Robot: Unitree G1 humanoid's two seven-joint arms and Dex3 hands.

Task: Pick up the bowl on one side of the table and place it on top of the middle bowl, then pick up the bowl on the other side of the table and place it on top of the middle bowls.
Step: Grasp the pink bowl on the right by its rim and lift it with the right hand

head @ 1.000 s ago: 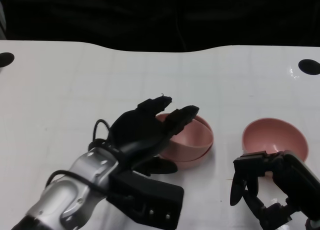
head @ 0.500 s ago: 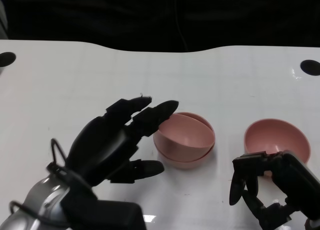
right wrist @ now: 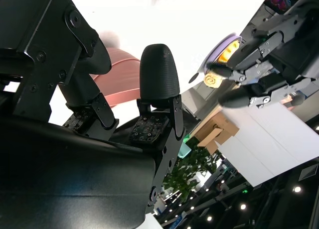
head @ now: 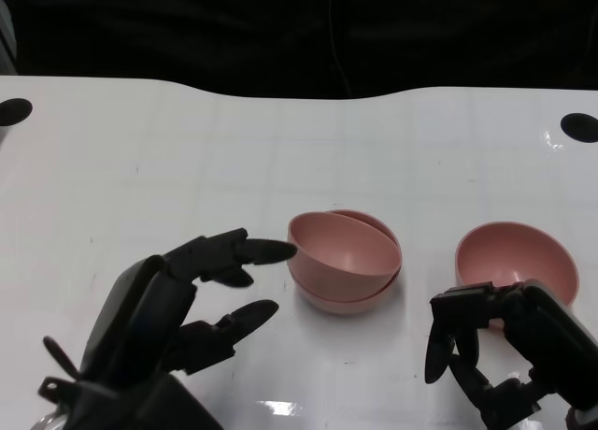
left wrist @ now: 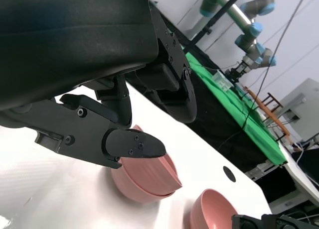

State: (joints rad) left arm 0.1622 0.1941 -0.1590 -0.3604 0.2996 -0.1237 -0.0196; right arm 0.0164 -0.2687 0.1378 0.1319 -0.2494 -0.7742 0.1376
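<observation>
**Right hand sits nearest the last bowl**

Your right hand (head: 500, 351) holds nothing, fingers closed and curled slightly downward. The single pink bowl (head: 513, 257) lies just ahead of it, touching the fingertips or clear of them; you cannot tell which. The stacked middle bowls (head: 344, 260) sit to that hand's inner side, the upper one tilted in the lower. Your left hand (head: 177, 304) is empty too, fingers apart, just short of the stack on the white worktop (head: 140, 168), so reach forward with the right.
</observation>
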